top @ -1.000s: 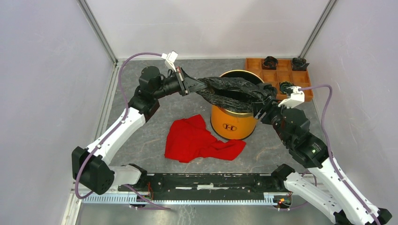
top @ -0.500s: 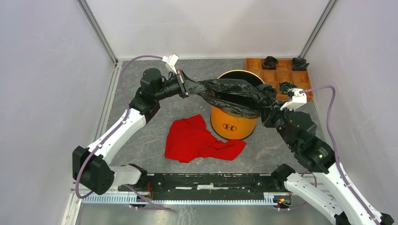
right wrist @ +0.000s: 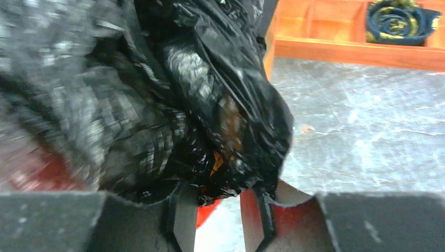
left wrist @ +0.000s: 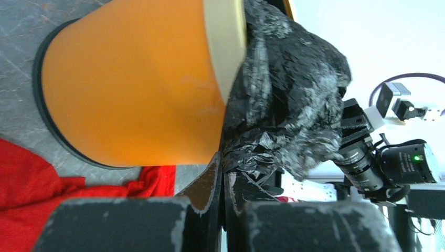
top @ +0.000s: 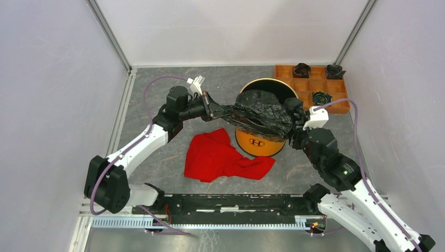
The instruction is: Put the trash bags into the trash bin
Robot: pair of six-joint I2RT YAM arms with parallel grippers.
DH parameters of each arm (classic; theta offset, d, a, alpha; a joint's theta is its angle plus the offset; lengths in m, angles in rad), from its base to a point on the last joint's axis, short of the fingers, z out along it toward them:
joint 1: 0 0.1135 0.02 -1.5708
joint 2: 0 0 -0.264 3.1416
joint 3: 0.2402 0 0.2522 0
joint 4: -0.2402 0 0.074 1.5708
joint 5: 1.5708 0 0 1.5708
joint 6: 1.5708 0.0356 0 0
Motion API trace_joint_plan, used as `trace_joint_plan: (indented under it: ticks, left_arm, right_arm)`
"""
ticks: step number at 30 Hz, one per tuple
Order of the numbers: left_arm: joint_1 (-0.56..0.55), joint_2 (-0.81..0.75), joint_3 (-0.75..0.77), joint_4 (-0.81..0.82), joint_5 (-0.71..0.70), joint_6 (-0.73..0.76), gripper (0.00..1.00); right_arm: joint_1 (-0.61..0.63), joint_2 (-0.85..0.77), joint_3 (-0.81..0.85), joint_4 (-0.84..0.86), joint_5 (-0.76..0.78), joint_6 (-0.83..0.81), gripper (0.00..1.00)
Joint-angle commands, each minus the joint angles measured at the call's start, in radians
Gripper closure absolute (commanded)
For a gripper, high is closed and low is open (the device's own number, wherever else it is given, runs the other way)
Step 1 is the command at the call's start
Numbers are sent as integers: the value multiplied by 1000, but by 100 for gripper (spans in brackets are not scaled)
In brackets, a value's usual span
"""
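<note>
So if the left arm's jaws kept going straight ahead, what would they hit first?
Probably the crumpled black trash bag they pinch, bunched over the rim; just behind it the orange trash bin, though depth is hard to judge.

The black bag (left wrist: 286, 105) is pinched by the closed left gripper (left wrist: 224, 169) just beside the orange bin (left wrist: 131, 89), whose base is touched by a red cloth (left wrist: 31, 184).

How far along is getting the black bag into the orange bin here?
Done: the trash bag is bunched over the trash bin. In hand: left gripper shut on one end; right gripper at the other, grip unclear. Left: most of it sits above the rim; push it inside.
</note>
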Motion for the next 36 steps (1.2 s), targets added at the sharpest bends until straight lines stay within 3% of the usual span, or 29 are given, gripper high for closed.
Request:
trace_joint_plan:
  ticks: [1, 4, 7, 11, 14, 20, 23, 31, 36]
  left_arm:
    - [-3, 48, 14, 21, -52, 88, 91]
    - [-7, 82, 49, 22, -57, 116, 85]
    - [-10, 87, 64, 28, -65, 128, 81]
    - [-10, 85, 59, 30, -51, 129, 81]
    - [-10, 74, 53, 30, -46, 127, 80]
    - [-10, 72, 60, 30, -44, 118, 80]
    - [-11, 82, 64, 42, -35, 98, 80]
    - [-11, 80, 78, 46, -42, 85, 80]
    - [-11, 88, 85, 46, -42, 82, 81]
  right_arm:
    - [0, 35, -58, 89, 171, -142, 57]
    - [-1, 59, 24, 19, 179, -192, 39]
    - [-1, 47, 137, -92, 80, -237, 18]
    - [-1, 22, 278, -308, -78, -263, 8]
    - [-2, -15, 359, -356, -213, -327, 2]
    - [-1, 72, 396, -246, -545, -566, 2]
    - [0, 160, 385, -142, -581, -638, 2]
    - [13, 263, 427, -10, -488, -733, 2]
    - [53, 299, 403, 22, -224, -767, 4]
